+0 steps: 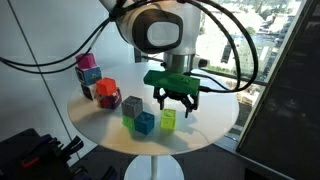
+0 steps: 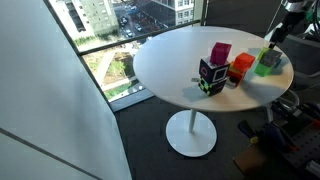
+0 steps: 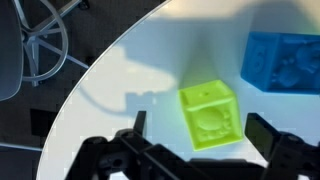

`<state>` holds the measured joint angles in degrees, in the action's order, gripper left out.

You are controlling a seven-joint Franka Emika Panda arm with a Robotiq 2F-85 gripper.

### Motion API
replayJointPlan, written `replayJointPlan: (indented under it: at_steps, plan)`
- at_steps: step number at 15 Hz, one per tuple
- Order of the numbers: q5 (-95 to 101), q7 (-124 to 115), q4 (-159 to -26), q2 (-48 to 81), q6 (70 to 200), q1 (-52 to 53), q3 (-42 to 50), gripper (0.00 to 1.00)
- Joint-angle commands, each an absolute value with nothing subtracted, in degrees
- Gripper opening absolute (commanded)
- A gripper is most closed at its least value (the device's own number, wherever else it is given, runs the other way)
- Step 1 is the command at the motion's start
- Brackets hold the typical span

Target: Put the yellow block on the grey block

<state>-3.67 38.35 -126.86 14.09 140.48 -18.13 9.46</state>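
Jaws spread wide, the gripper (image 1: 175, 103) hovered over the yellow block (image 1: 169, 118) near the table's (image 1: 215, 127) edge, blue block (image 1: 146, 123) just beside it.

The round white table (image 1: 205, 125) carries the yellow block (image 1: 169, 118) near a blue cube (image 1: 146, 123).

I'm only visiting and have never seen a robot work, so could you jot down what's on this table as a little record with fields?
surface: round white table
tool: gripper, jaws open, holding nothing
under the tool: small lime-yellow cube, resting on the table, in line with the gap between the fingers
goal spot: dull grey cube, on a green cube, nothing on top
neighbours: blue cube next to the yellow one; orange-red cube farther off
progress: yellow not yet lifted or stacked
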Motion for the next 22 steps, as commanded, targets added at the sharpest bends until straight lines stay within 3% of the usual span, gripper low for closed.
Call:
replayJointPlan:
  at_steps: [1,22]
  plan:
    - [-3.4,38.7,-126.7,14.6,142.1,-18.2,9.1,1.0]
    - [-3.0,41.8,-126.9,16.8,145.2,-18.4,7.0,1.0]
